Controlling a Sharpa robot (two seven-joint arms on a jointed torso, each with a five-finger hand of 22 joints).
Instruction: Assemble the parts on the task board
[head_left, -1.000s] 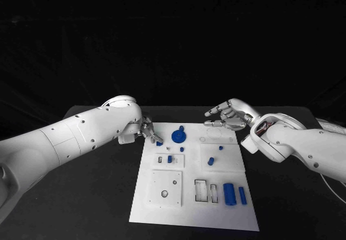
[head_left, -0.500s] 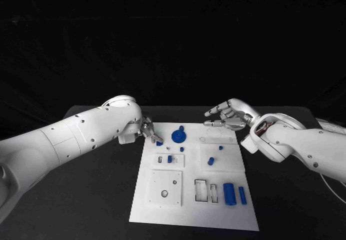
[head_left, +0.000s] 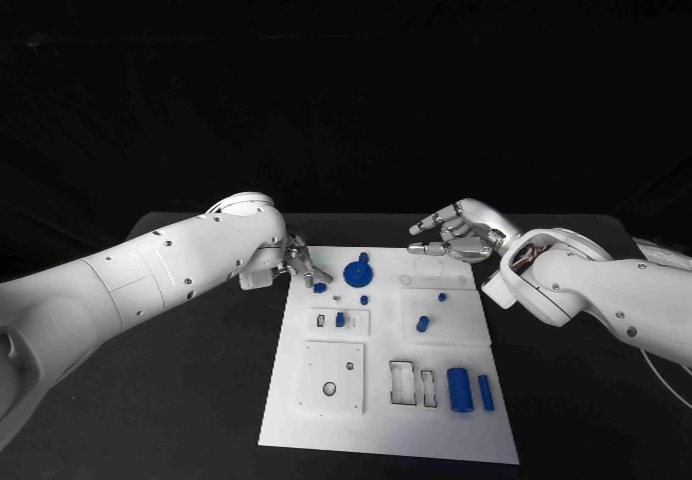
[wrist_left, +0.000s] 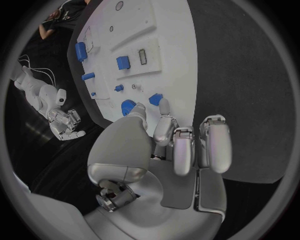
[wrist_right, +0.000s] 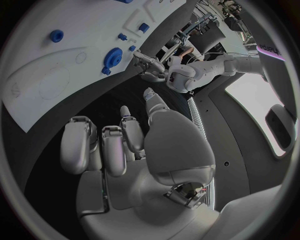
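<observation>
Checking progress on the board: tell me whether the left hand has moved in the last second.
Yes, slightly. The left hand has edged further over the white board's far left corner, towards the round blue part. The right hand has stayed put.

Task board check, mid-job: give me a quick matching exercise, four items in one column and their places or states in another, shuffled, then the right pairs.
Items:
1. left hand
2. right hand
3. blue gear
4. large blue cylinder

Places or states:
A. lies at the task board's near right part, beside a thinner blue piece
B. at the board's far left corner, fingers by a small blue part
C. raised past the board's far right edge, holding nothing
D. lies flat at the board's far middle

Pairs: 1-B, 2-C, 3-D, 4-A
</observation>
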